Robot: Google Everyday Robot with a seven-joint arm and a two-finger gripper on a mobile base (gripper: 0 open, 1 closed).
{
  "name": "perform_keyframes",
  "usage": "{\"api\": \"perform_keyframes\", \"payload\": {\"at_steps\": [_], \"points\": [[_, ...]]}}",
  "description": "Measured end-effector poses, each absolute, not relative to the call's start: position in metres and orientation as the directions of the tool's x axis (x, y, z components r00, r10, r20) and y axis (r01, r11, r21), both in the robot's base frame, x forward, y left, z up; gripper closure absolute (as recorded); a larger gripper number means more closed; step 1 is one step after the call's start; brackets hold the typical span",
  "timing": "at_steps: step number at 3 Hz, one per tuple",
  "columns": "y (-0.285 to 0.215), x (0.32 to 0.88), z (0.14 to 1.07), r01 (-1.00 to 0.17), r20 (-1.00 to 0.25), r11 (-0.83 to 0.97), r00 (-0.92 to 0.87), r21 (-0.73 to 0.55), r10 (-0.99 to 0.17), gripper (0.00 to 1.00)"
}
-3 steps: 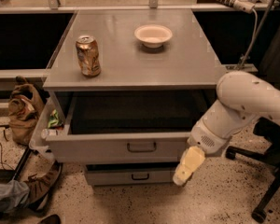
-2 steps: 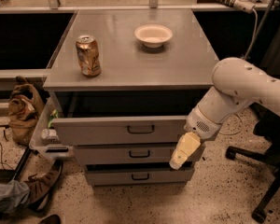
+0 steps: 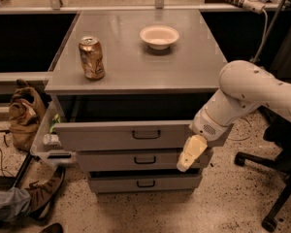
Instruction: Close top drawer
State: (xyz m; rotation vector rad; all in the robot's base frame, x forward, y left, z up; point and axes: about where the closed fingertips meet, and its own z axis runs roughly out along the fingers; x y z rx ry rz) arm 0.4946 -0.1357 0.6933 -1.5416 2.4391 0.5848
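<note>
Basically top drawer (image 3: 111, 136) sits partly out; gripper (image 3: 191, 153), open/shut can't tell, low by its right end. Off-centre push cd skew/jam it.

The gripper (image 3: 190, 153) hangs at the right end of the top drawer (image 3: 102, 136), whose front stands a little out from under the tabletop (image 3: 184, 72). Open speckled floor (image 3: 150, 212) lies before it and the two lower drawer fronts (image 3: 111, 160). A clear bin (image 3: 41, 147), a brown bag (image 3: 24, 115) and a shoe (image 3: 44, 194) crowd the left side; a black chair base (image 3: 266, 161) stands close on the right.
</note>
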Motion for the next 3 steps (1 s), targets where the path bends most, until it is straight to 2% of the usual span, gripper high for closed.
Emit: {"api": "perform_keyframes", "payload": {"at_steps": [2, 3], "points": [[-0.113, 0.548, 0.678, -0.955, -0.378, 0.269, -0.297, 0.126, -0.877, 0.00], [-0.110, 0.552, 0.678, -0.958, -0.379, 0.261, -0.288, 0.121, -0.880, 0.00]]}}
